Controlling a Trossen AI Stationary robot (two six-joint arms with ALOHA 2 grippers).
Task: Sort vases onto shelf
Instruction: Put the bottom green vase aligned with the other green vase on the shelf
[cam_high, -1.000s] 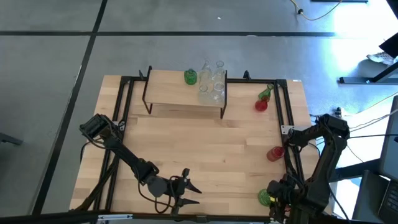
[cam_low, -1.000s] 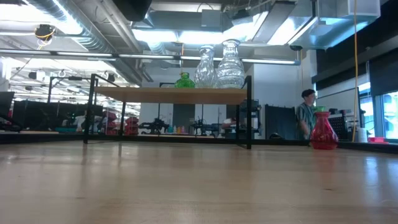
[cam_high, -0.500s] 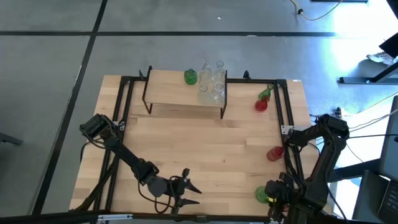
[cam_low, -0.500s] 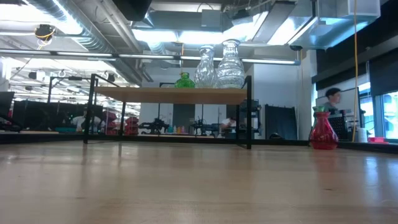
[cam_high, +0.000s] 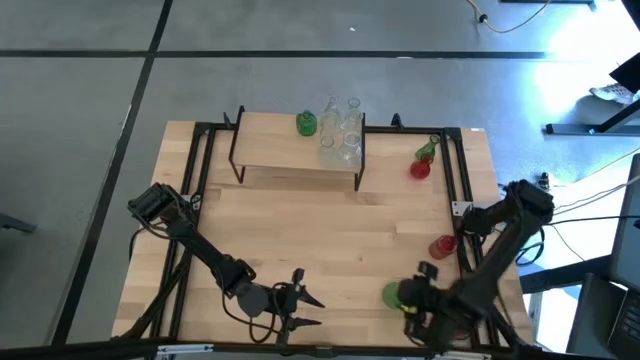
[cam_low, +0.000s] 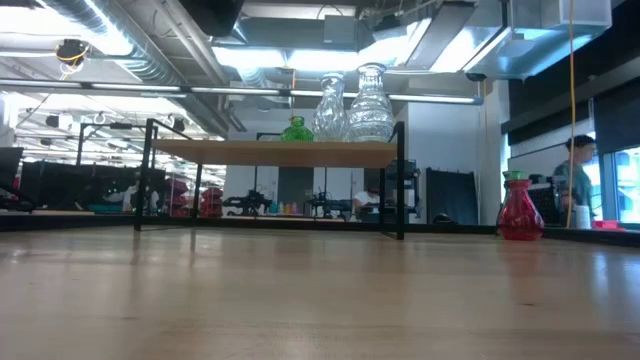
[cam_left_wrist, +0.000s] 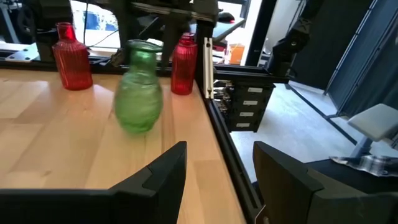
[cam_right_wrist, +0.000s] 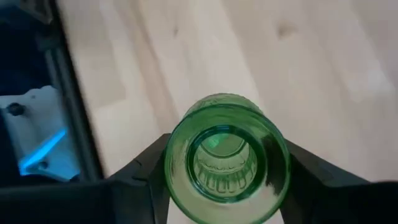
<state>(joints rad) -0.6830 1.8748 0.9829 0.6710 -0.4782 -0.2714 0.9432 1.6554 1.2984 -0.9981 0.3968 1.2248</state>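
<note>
A green vase (cam_high: 393, 294) stands upright near the table's front right, with my right gripper (cam_high: 412, 298) shut on it; in the left wrist view the green vase (cam_left_wrist: 138, 87) shows blurred. My left gripper (cam_high: 300, 306) waits open near the front edge, with nothing between its fingers (cam_left_wrist: 163, 171). The shelf (cam_high: 290, 152) at the back carries one green vase (cam_high: 306, 123) and several clear vases (cam_high: 340, 135), all on their bases. Three red vases (cam_high: 420, 168) (cam_high: 441, 246) and another green vase (cam_high: 427, 150) stand on the table at the right. My right gripper pinches the green vase's neck (cam_right_wrist: 180, 167) just under the rim, between its two fingers (cam_right_wrist: 149, 171), one on each side. The fingers come steeply from above. The vase hangs upright below them; whether its base is clear of the table I cannot tell.
Black metal rails (cam_high: 462, 190) run along the table's left and right sides. The middle of the wooden table (cam_high: 330, 240) lies bare between the shelf and the grippers. A person (cam_low: 578, 185) stands in the room beyond the table.
My right gripper has swung toward the table's left with the green vase, carrying it upright from the front right corner inward, closer to my left gripper, and has turned about its pointing line on the way.
</note>
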